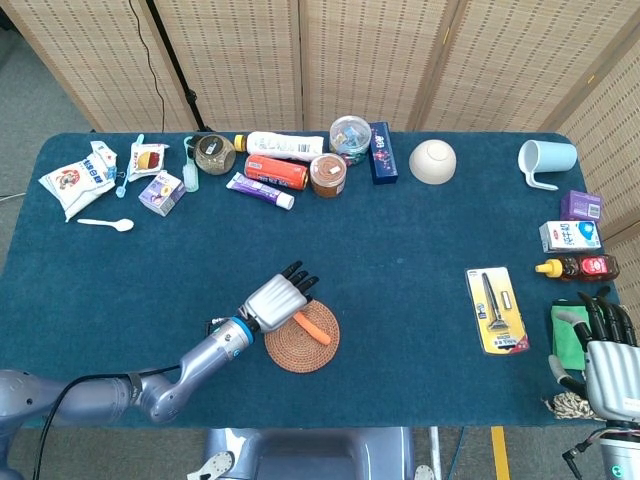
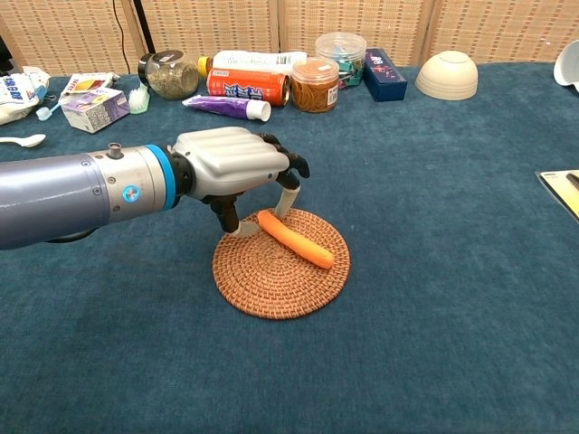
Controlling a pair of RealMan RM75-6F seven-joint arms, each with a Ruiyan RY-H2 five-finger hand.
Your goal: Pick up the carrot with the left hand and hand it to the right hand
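Your left hand (image 2: 237, 163) straddles the carrot (image 2: 295, 240), fingers parted, gripping nothing; only the head view shows your right hand (image 1: 606, 360), idle and holding nothing.

The left robot hand (image 1: 275, 302) hides the carrot's (image 1: 313, 327) far end; frame edges crop the right robot hand (image 1: 609, 366)

A matt, napped blue cloth covers the counter (image 2: 452, 298), the round mat (image 2: 280, 271) at frame centre is rough woven rattan under a smooth orange carrot (image 2: 294, 240), and the left robot hand (image 2: 237, 163) shows satin silver metal with black plastic fingertips.
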